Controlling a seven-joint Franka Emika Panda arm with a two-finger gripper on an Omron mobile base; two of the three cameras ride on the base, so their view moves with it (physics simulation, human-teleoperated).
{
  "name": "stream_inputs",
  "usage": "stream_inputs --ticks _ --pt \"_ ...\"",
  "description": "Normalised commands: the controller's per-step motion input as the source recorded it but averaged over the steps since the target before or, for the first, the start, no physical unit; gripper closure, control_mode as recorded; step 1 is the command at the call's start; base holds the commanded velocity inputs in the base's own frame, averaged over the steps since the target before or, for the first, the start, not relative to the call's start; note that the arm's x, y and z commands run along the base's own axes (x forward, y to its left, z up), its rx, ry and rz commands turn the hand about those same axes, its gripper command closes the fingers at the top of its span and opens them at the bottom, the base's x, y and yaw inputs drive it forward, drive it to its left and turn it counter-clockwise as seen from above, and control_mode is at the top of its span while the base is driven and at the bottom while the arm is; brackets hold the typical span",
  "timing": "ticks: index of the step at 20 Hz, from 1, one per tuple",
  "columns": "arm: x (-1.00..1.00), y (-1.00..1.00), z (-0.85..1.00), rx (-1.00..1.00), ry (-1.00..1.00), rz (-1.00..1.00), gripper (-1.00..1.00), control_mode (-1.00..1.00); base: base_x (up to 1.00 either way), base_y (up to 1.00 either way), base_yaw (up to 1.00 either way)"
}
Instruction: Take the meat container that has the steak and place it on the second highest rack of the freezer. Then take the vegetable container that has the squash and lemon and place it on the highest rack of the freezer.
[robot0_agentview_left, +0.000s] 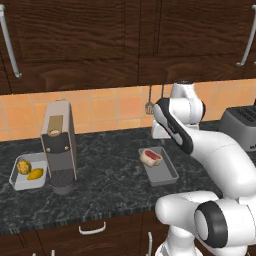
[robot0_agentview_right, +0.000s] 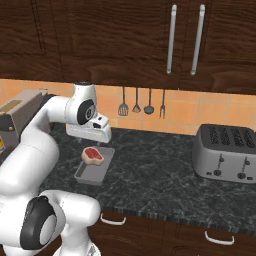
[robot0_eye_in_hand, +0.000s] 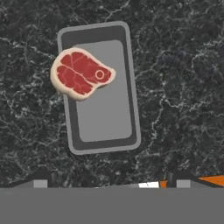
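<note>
Step in hand: first half of the task, judged barely begun; approach to the meat container (robot0_eye_in_hand: 103, 87), not yet grasped, freezer trip still ahead.
Table (robot0_agentview_left: 110, 165): dark marbled top carrying everything; front edge close below the meat container, tiled wall behind it.
Toaster (robot0_agentview_right: 226, 152): far right of the meat container, well apart, no hindrance.
Coffee machine (robot0_agentview_left: 59, 145): left of the meat container, with a bare stretch of table between; tallest thing to clear on a sideways lift.
Meat container: gray shallow tray, long side running away from the front edge; bare table along both long walls, so room for fingers on either side.
Vegetable container (robot0_agentview_left: 27, 173): beyond the coffee machine, touching or just beside its base; squash (robot0_agentview_left: 23, 165) and lemon (robot0_agentview_left: 35, 174) inside; left for later.
Steak (robot0_eye_in_hand: 81, 72): at the tray's far end, overhanging one long rim; likely to slide if the tray tilts.
Hand (robot0_agentview_right: 90, 134): hovering above the steak end of the tray, pointing down; holding nothing; fingers (robot0_eye_in_hand: 41, 183) apart, judged spread wide.
Next move, judged: descent straight down onto a rim clear of the steak, jaws across the wall, then a level lift.
</note>
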Motion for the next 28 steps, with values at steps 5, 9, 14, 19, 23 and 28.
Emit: stream_inputs --ticks 5,9,14,19,23,28 --pt "0.0 -0.03 -0.36 0.0 0.15 -0.18 -1.0 -1.0 0.0 0.0 0.0" --pt "0.0 -0.11 -0.46 0.0 0.11 -0.12 -1.0 -1.0 0.0 0.0 0.0" --pt "0.02 -0.03 -0.61 0.0 0.03 -0.09 -1.0 -1.0 0.0 0.0 0.0" --pt "0.11 0.0 -0.39 0.0 0.0 -0.02 -1.0 -1.0 0.0 0.0 0.0" --pt "0.0 0.0 -0.53 0.0 -0.06 -0.06 -1.0 -1.0 0.0 0.0 0.0" --pt "0.0 -0.01 -0.33 0.0 -0.1 -0.07 -1.0 -1.0 0.0 0.0 0.0"
